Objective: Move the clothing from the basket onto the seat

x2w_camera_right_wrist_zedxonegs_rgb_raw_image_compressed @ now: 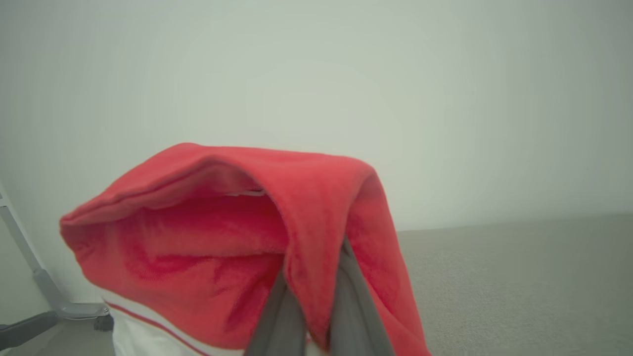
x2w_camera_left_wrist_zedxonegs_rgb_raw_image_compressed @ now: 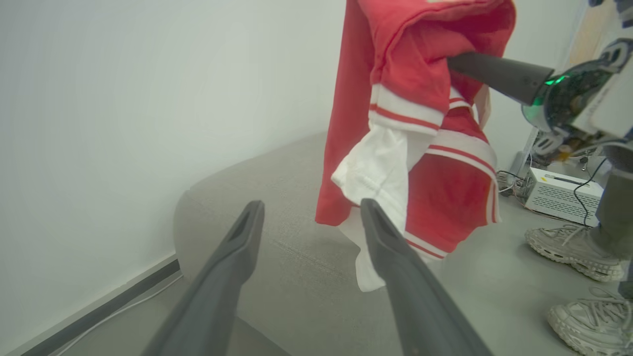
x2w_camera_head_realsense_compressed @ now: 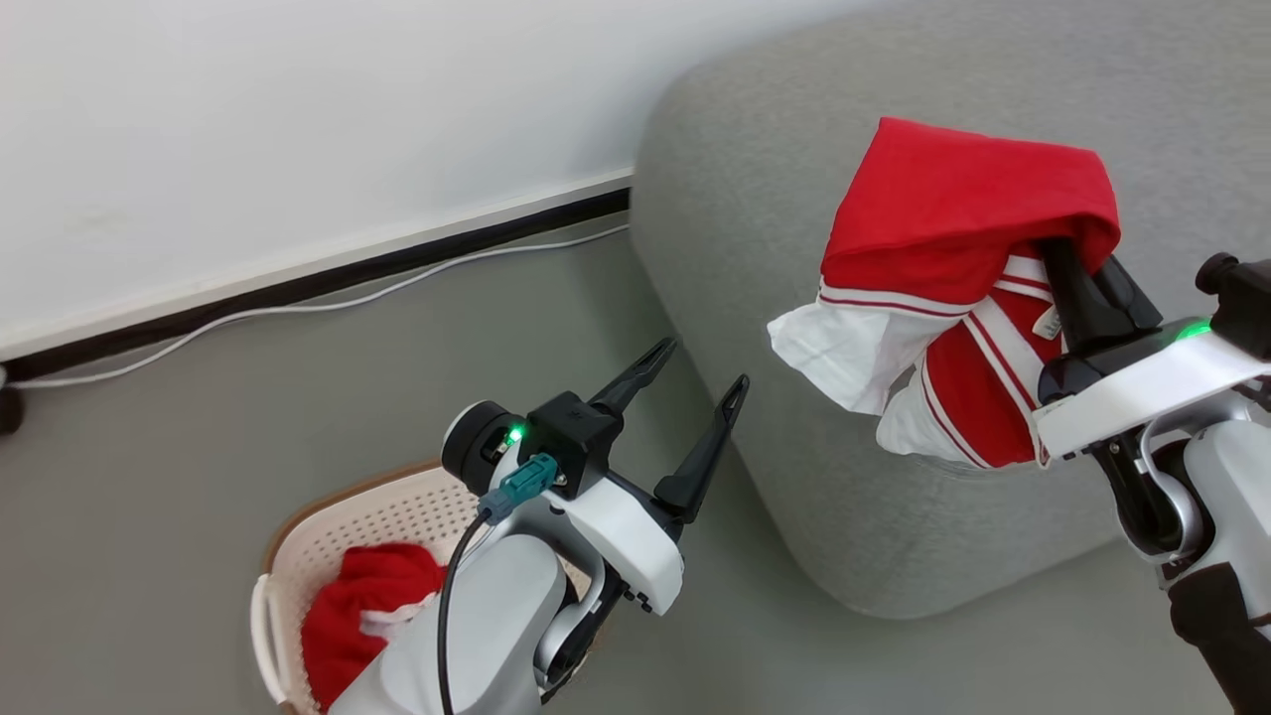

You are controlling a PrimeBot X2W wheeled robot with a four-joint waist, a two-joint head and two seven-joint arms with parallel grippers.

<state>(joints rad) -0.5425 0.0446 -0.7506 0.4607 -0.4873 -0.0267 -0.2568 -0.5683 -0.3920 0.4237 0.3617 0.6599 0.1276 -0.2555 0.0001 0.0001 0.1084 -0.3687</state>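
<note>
A red garment with white stripes and panels, one piece of the clothing (x2w_camera_head_realsense_compressed: 953, 258), hangs over the grey seat (x2w_camera_head_realsense_compressed: 755, 199). My right gripper (x2w_camera_head_realsense_compressed: 1077, 263) is shut on it, and its fingertips are buried in the cloth (x2w_camera_right_wrist_zedxonegs_rgb_raw_image_compressed: 296, 237). The left wrist view has the same garment (x2w_camera_left_wrist_zedxonegs_rgb_raw_image_compressed: 420, 123) dangling above the seat (x2w_camera_left_wrist_zedxonegs_rgb_raw_image_compressed: 277, 232). My left gripper (x2w_camera_head_realsense_compressed: 695, 397) stands open and empty above the floor, between the basket and the seat's corner. The cream basket (x2w_camera_head_realsense_compressed: 328, 526) with a brown rim sits at the lower left. More red clothing (x2w_camera_head_realsense_compressed: 362, 606) lies in it, partly hidden by my left arm.
A white wall with a dark skirting strip and a white cable (x2w_camera_head_realsense_compressed: 298, 303) runs along the back. In the left wrist view a person's pale sneakers (x2w_camera_left_wrist_zedxonegs_rgb_raw_image_compressed: 573, 247) and a white box (x2w_camera_left_wrist_zedxonegs_rgb_raw_image_compressed: 559, 195) with wires stand on the floor beyond the seat.
</note>
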